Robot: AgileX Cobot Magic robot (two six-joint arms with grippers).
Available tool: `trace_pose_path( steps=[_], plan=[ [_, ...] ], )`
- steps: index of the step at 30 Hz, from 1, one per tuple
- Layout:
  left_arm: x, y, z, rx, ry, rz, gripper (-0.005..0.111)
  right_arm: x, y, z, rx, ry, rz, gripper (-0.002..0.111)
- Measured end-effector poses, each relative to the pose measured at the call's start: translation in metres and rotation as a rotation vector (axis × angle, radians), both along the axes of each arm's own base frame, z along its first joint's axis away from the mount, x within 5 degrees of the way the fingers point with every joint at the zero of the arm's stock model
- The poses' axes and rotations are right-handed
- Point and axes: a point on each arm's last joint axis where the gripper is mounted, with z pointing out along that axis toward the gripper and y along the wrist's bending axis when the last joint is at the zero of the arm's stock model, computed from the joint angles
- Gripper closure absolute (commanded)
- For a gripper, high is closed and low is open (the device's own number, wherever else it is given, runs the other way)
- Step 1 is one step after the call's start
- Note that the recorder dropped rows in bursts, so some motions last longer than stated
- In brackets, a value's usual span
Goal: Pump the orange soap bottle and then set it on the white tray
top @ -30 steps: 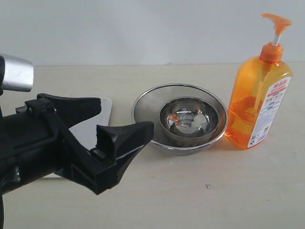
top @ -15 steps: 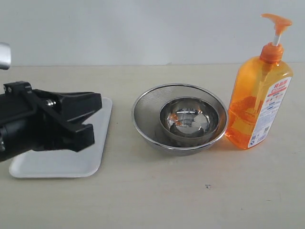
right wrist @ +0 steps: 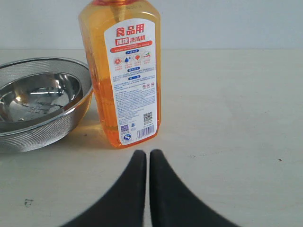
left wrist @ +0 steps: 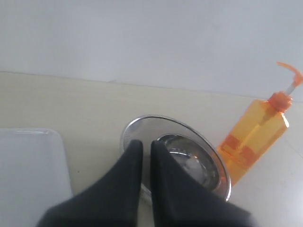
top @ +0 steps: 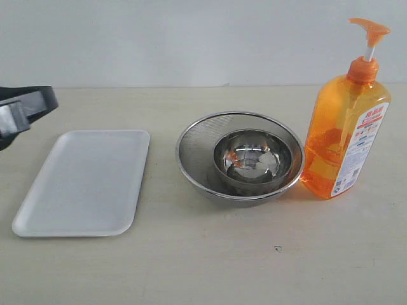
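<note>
Tabletop point(top: 210, 267): steel strainer point(top: 194, 155) stands between bottle point(top: 337, 140) and tray point(top: 82, 184).

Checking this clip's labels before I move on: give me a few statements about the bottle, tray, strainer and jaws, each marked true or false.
1. The orange soap bottle stands upright on the table, to the right of the mesh strainer in the exterior view. True.
2. The bottle is on the white tray. False: it stands on the table, on the far side of the strainer from the tray.
3. A steel bowl sits inside the strainer. True.
4. The right jaws are clamped on the bottle. False: they are shut on nothing and stop short of the bottle, with bare table between.
</note>
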Motion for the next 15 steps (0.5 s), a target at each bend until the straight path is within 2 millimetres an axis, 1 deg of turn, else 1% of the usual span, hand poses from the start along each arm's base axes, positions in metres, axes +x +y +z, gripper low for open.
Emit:
trace_pose_path(
  steps=[4, 7, 11, 15],
  plan=[
    [-0.006, 0.029, -0.009, -0.017, 0.000, 0.141, 0.101, 0.000, 0.000, 0.000, 0.000, 0.000, 0.000, 0.108],
    [-0.014, 0.048, -0.019, -0.053, -0.006, 0.254, 0.101, 0.000, 0.000, 0.000, 0.000, 0.000, 0.000, 0.108],
    [-0.031, 0.063, -0.026, -0.083, -0.051, 0.340, 0.101, 0.000, 0.000, 0.000, 0.000, 0.000, 0.000, 0.108],
    [-0.049, 0.073, -0.030, -0.098, -0.128, 0.389, 0.101, 0.000, 0.000, 0.000, 0.000, 0.000, 0.000, 0.108]
  ],
)
